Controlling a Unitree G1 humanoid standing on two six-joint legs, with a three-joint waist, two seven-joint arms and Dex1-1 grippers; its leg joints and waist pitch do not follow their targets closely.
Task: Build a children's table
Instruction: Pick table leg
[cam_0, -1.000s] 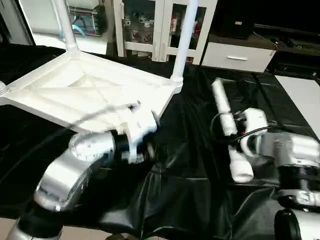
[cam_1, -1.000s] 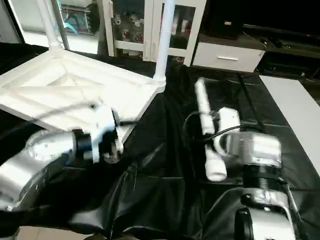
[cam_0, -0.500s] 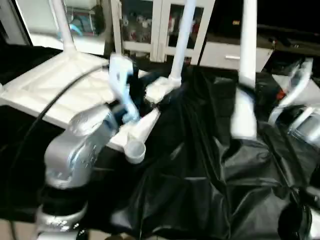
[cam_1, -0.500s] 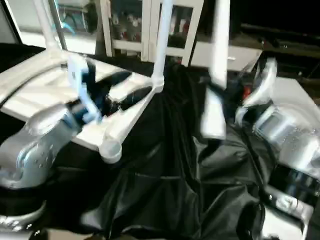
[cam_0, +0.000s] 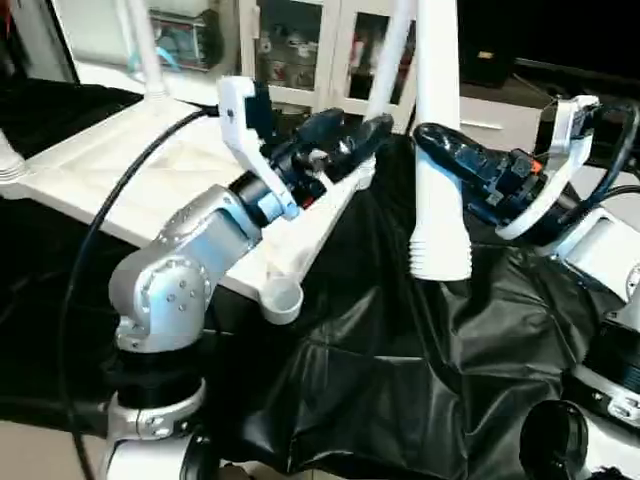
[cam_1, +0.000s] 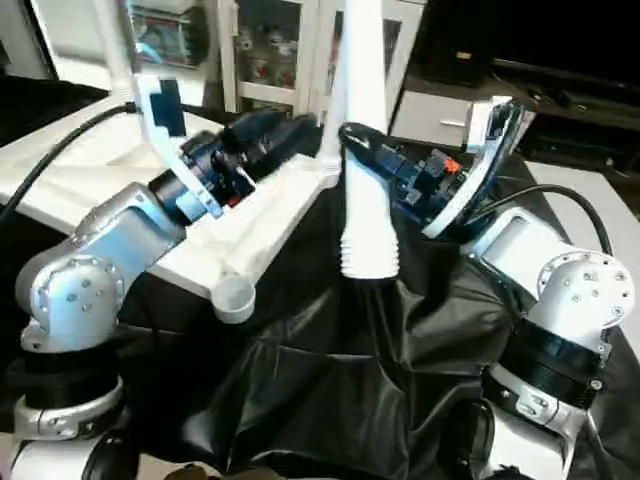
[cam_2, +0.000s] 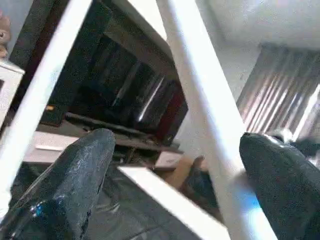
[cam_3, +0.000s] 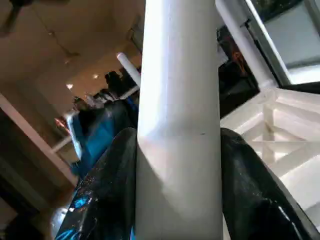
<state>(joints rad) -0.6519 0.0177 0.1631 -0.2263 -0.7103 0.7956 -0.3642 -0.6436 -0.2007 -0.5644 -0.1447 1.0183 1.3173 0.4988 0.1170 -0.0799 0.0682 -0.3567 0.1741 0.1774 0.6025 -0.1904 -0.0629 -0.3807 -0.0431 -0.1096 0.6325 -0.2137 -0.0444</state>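
The children's table's white tabletop (cam_0: 120, 165) lies upside down on the left, ribs up. A leg (cam_0: 148, 50) stands in its far left corner and another leg (cam_0: 397, 45) in its far right corner. The near corner socket (cam_0: 282, 298) is empty. My right gripper (cam_0: 440, 150) is shut on a third white leg (cam_1: 365, 180), held upright above the black cloth with its ribbed end (cam_0: 440, 262) down. In the right wrist view that leg (cam_3: 180, 125) sits between both fingers. My left gripper (cam_0: 355, 135) hangs open over the tabletop's right edge, its fingers (cam_2: 75, 185) wide apart.
A black cloth (cam_0: 400, 380) covers the work table and is creased at the front. White glass-door cabinets (cam_0: 300, 50) and a white drawer unit (cam_1: 440, 110) stand behind. A black cable (cam_0: 110, 220) loops from my left arm over the tabletop.
My right gripper has lifted the leg off the cloth and stood it upright. My left arm has risen to the tabletop's right edge, its fingers spread. The camera has shifted too.
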